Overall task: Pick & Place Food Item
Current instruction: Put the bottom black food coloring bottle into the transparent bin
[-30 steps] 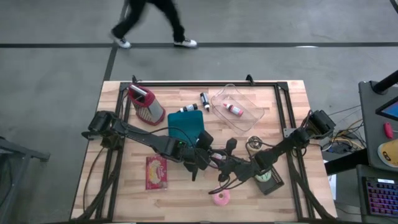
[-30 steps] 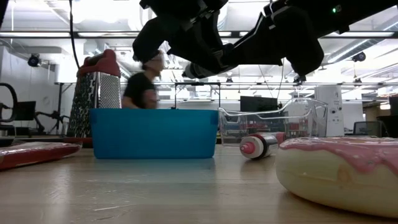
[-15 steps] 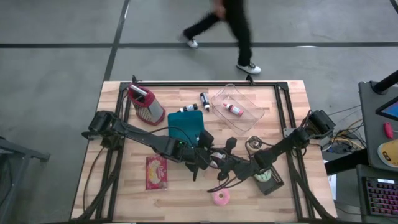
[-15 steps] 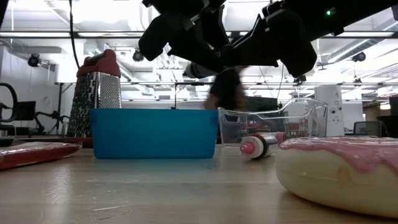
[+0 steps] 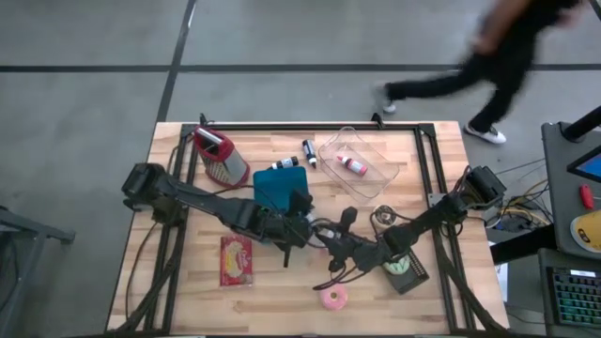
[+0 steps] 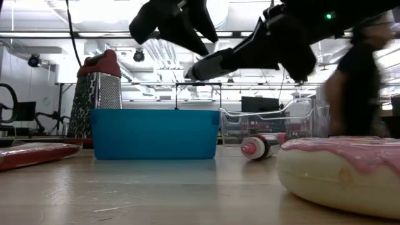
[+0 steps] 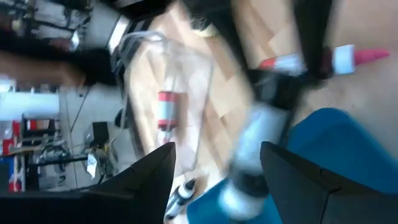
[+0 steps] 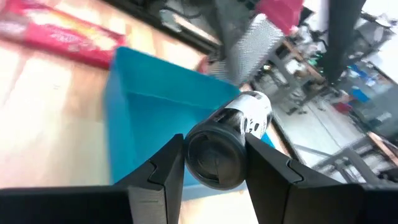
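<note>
My right gripper [image 8: 211, 163] is clamped on a small dark bottle with a white label, holding it in the air over the middle of the worktop [image 5: 188, 282], just beside the near edge of the blue bin [image 5: 279, 191]; my left gripper [image 5: 299, 214] hangs above that bin with its fingers spread and nothing between them. The pink donut [image 5: 332, 299] lies alone near the worktop's front edge with open wood around it, well apart from the red packet [image 5: 237, 260]. My left wrist view is smeared, so the clear tray [image 5: 357, 163] and its small bottle [image 5: 353, 165] are hard to make out there, and a person [image 5: 507, 56] blurs past beyond the far edge.
</note>
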You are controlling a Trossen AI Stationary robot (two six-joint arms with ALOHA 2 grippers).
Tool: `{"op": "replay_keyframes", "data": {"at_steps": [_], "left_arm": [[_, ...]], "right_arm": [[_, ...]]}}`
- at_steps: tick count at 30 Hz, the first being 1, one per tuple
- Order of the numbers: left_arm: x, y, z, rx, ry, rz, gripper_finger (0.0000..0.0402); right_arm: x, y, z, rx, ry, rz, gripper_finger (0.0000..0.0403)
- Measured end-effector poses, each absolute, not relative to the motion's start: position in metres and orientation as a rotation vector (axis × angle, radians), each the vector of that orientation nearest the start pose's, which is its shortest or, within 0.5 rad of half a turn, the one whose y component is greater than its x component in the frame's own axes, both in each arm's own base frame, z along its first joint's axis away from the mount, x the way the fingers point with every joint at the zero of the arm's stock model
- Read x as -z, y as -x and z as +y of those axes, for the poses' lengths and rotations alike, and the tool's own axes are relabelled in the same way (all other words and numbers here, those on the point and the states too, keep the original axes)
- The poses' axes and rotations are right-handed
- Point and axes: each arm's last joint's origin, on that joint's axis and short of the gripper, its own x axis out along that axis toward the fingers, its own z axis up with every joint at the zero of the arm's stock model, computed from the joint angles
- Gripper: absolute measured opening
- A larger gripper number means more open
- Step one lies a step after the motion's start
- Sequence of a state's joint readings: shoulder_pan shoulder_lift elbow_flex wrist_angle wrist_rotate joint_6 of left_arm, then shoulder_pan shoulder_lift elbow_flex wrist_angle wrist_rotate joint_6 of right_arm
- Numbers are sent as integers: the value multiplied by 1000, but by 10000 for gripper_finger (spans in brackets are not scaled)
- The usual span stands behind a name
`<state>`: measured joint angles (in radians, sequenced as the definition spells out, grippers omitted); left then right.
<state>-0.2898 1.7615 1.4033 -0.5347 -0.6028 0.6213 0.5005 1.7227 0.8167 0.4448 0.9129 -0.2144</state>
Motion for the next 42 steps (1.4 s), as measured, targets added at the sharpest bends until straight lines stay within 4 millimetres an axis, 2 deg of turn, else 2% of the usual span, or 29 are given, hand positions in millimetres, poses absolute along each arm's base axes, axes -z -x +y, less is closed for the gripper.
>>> {"op": "replay_keyframes", "data": {"at_steps": [16,36,42], "left_arm": [[-252,-348,-83,-94,-971,1081,239],[-249,-343,-74,-162,-899,1145,239],[-247,-345,-72,-57,-798,1142,239]], "right_arm": [[-171,-304,140,397,519,397,129],[-164,-298,124,482,566,452,129],[-167,-293,120,495,564,448,129]]}}
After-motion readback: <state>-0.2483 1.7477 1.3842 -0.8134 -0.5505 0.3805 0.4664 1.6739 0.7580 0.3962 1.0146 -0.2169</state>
